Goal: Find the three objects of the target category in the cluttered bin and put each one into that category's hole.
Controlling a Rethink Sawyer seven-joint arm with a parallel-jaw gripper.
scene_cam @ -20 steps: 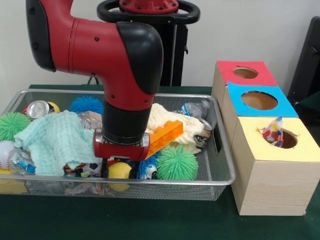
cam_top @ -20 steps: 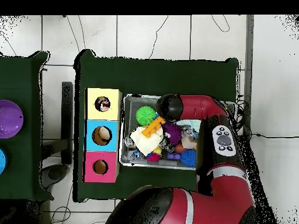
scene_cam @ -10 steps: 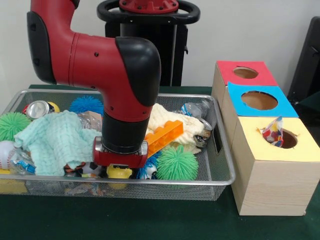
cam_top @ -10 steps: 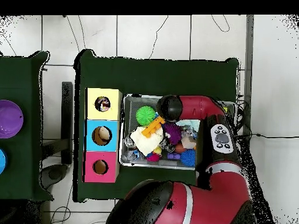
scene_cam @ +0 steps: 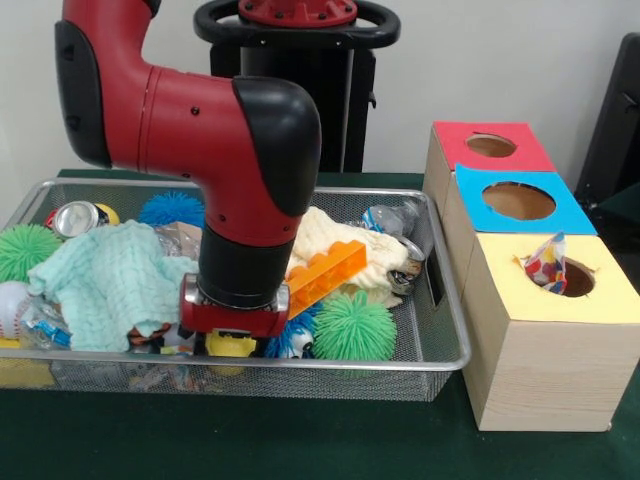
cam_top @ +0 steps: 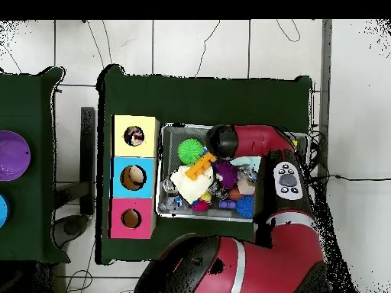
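Green cloth [scene_cam: 300,440] under wire bin [scene_cam: 440,300].

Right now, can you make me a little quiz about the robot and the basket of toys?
1. True or false: something colourful sticks out of the hole in the yellow box.
2. Which colour is the toy brick beside the red arm? A orange, B purple, C white.
3. Fill in: the light green cloth lies inside the wire ____.

Key: 1 true. 2 A. 3 basket.
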